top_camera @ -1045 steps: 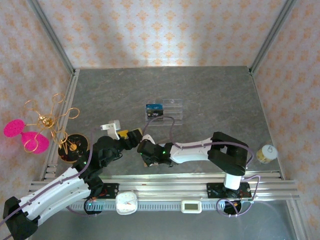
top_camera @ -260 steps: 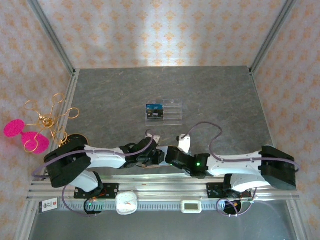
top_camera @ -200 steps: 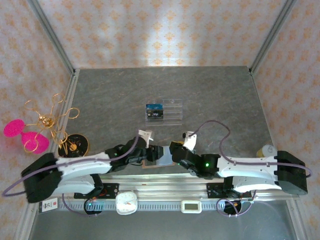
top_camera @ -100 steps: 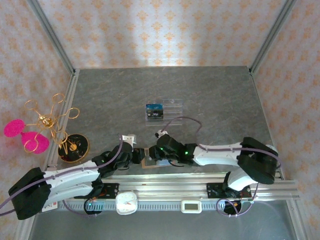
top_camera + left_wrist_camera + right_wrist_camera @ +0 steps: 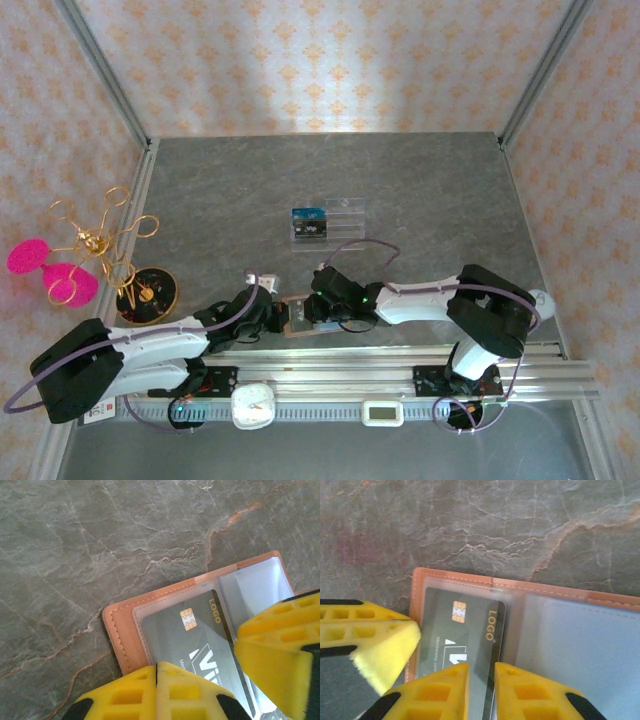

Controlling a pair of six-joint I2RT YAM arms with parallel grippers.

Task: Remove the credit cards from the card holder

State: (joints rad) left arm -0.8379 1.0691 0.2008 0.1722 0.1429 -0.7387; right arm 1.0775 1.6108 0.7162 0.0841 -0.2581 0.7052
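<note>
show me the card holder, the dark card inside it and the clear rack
card holder (image 5: 580, 645), right wrist view, on its pale inner pocket
dark card (image 5: 467, 637), right wrist view, on its face below the chip
clear rack (image 5: 345, 220), top external view, on its bare right part

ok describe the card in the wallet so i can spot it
At the table's near edge lies the open tan card holder. Under its clear sleeve sits a dark grey card with gold chip and LOGO; the other cards stand in the rack.

White shells, black joints and lilac cables (image 5: 365, 245) clothe the left arm (image 5: 150, 345) and right arm (image 5: 425, 298); the left end effector (image 5: 156, 675) and right end effector (image 5: 481, 680) bear yellow recessed fingers (image 5: 125, 695).
</note>
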